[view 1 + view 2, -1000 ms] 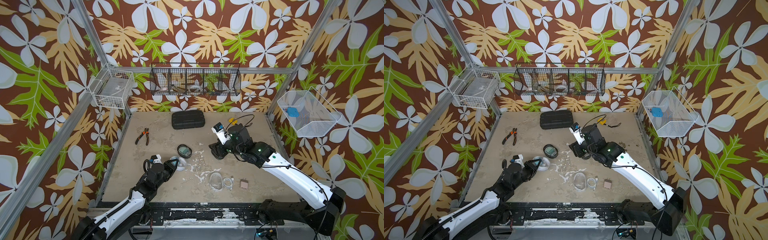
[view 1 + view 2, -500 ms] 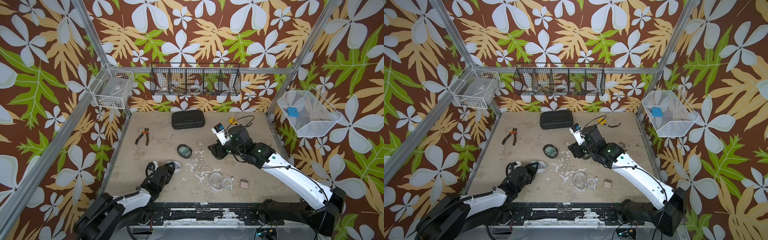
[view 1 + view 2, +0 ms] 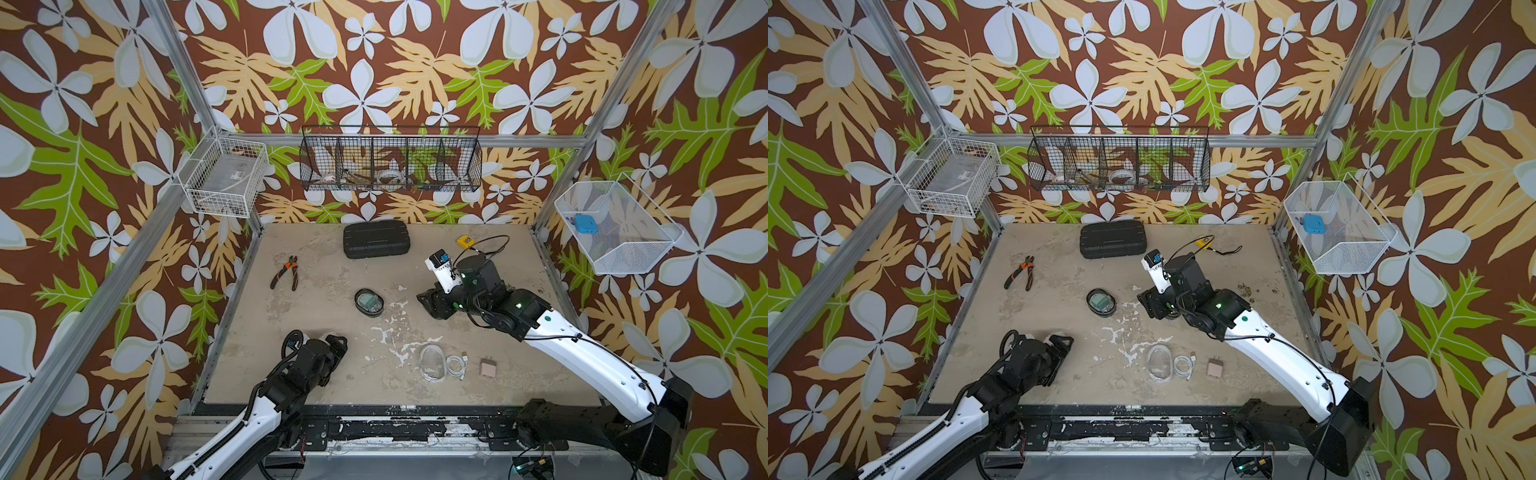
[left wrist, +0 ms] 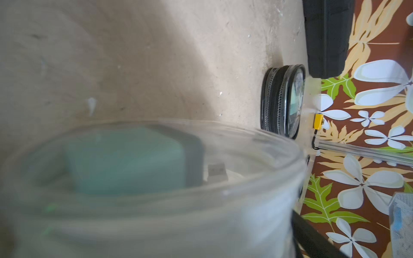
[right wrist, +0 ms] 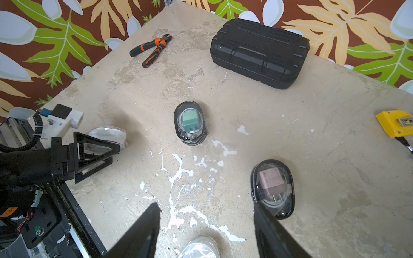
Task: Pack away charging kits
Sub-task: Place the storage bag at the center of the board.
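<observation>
My left gripper (image 3: 337,340) is open at the table's front left, its fingers spread around a clear oval case (image 4: 223,156) that holds a teal plug (image 4: 125,160). This case (image 5: 107,134) rests on the table. My right gripper (image 5: 205,232) hangs open over mid-table with nothing between its fingers. Beside one finger lies a black-rimmed case with a pink plug (image 5: 271,189), hidden in the top views. A black-rimmed case with a teal plug (image 3: 368,302) lies centre. Near the front lie an empty clear case (image 3: 432,362), a coiled white cable (image 3: 456,365) and a pink plug (image 3: 488,368).
A large black ribbed case (image 3: 376,240) and a yellow tape measure (image 3: 464,241) sit at the back, pliers (image 3: 286,272) at the left. Wire baskets hang on the back wall (image 3: 390,160), the left (image 3: 224,183) and the right (image 3: 615,228), the last holding a blue block (image 3: 585,223).
My left gripper's jaws have spread apart round the clear case, and the left arm has sunk lower and drawn back a little. The right arm has hardly moved.
</observation>
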Robot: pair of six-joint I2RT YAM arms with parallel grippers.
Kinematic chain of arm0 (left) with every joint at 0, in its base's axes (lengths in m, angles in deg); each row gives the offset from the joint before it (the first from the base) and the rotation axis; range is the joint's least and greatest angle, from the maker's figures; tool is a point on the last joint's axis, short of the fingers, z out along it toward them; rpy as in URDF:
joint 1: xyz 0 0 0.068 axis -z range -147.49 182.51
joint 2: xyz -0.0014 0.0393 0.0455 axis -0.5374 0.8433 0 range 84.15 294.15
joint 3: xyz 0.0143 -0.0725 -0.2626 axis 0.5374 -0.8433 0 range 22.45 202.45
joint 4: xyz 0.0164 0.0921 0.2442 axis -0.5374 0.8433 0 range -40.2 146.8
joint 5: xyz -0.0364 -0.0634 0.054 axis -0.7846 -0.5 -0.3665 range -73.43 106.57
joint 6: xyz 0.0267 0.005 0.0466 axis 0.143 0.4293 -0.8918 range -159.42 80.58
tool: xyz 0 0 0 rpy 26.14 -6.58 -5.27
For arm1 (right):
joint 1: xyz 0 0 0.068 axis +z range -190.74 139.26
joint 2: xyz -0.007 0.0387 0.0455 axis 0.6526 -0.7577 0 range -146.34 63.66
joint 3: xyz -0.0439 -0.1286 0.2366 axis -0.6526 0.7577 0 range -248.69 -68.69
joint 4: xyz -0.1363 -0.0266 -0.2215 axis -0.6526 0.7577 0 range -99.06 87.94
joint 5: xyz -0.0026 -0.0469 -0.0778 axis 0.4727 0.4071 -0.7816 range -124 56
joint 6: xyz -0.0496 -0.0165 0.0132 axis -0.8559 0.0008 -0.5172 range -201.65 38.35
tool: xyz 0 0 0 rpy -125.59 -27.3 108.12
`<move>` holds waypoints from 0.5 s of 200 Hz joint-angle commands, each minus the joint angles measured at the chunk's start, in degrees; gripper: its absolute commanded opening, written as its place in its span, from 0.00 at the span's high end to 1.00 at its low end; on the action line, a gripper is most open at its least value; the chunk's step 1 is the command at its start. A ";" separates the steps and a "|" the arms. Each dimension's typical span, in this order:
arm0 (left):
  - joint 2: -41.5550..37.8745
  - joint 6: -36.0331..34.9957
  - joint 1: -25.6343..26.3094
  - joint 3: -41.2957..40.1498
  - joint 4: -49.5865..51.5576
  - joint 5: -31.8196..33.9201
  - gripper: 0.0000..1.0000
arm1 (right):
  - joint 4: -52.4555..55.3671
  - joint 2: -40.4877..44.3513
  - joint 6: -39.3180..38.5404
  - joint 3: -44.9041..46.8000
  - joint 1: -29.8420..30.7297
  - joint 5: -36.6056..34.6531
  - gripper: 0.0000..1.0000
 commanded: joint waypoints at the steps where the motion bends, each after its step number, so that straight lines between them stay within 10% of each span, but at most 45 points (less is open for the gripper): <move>1: 2.18 -2.29 0.04 -0.89 3.78 -6.36 0.07 | -1.53 -0.15 0.02 -0.10 -0.06 -1.29 0.33; 20: 6.70 -4.03 0.04 -0.19 -1.41 -9.52 0.20 | -1.97 -0.14 -0.07 0.34 -0.06 -1.19 0.32; 100: 19.97 -21.15 0.06 21.00 11.14 -16.89 0.22 | -2.00 -2.69 -0.78 -0.28 -2.24 4.20 0.34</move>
